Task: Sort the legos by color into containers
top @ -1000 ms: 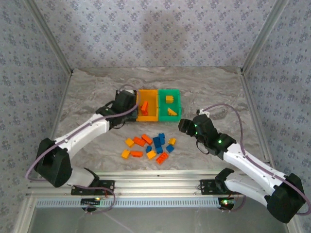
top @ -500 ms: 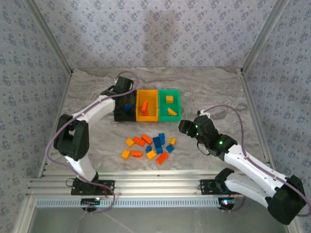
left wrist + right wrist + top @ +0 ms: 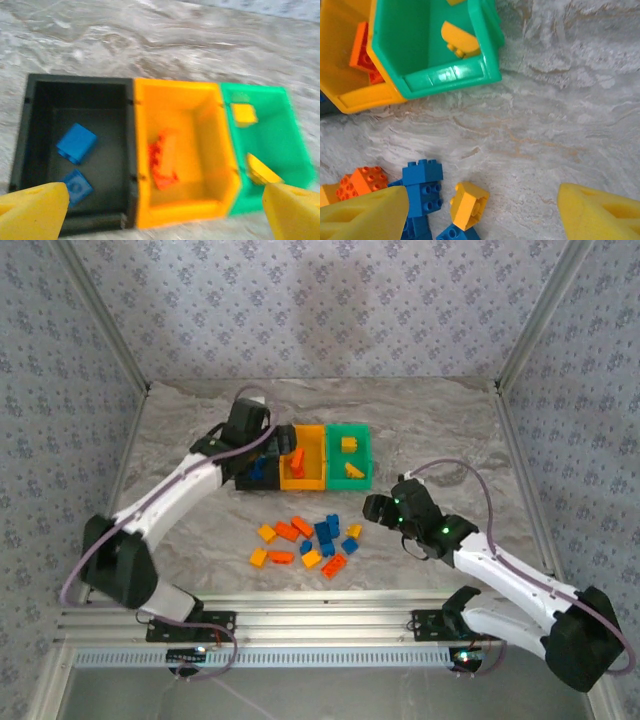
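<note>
Where the containers sit, left end effector gapes wide, seemingly empty; right end effector gapes wide above legos.

A marbled grey table bears three joined bins and scattered legos.

Loose legos lie on the table before the containers, which hold a few more

Grey-beige marbled worktop, veined and matte. Pale blue-grey wallpaper with a small floral print on the back wall and both side walls. Metal corner posts slant up left and right. Ribbed aluminium rail runs along the near edge.
</note>
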Available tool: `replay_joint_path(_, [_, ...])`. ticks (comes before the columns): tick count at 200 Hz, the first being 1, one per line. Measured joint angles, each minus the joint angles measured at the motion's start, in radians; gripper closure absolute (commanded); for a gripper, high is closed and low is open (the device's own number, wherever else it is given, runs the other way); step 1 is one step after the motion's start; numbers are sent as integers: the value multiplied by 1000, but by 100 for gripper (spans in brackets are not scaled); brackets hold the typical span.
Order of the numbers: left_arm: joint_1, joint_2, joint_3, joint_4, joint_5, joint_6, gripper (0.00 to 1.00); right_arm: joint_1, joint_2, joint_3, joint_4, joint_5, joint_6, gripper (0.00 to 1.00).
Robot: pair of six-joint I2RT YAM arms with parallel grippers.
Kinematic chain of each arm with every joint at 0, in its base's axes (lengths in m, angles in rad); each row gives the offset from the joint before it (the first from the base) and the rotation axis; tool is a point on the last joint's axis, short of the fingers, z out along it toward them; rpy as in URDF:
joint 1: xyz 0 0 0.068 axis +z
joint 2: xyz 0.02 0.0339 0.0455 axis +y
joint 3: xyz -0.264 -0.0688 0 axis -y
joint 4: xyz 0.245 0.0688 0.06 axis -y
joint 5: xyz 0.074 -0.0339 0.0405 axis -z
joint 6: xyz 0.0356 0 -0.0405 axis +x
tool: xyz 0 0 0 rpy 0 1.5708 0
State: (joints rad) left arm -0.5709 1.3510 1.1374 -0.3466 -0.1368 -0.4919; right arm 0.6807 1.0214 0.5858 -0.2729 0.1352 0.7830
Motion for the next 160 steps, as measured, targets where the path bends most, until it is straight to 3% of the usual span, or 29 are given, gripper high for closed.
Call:
replay_joint_path(27, [-104,-179,-169,39,16,-54,1,42,97,0,19,-2,15,25])
replay_joint_path(66, [-222,-319,-397,54,6,-139,1,108,253,21,53,8,77,31])
replay_joint_path(113, [-235,-463,-525,36,-39,-216,1,141,419,104,91,27,159,48])
replay_joint_path(160, [-235,-571,-548,2,-90,-240,1,151,476,108,95,32,221,68])
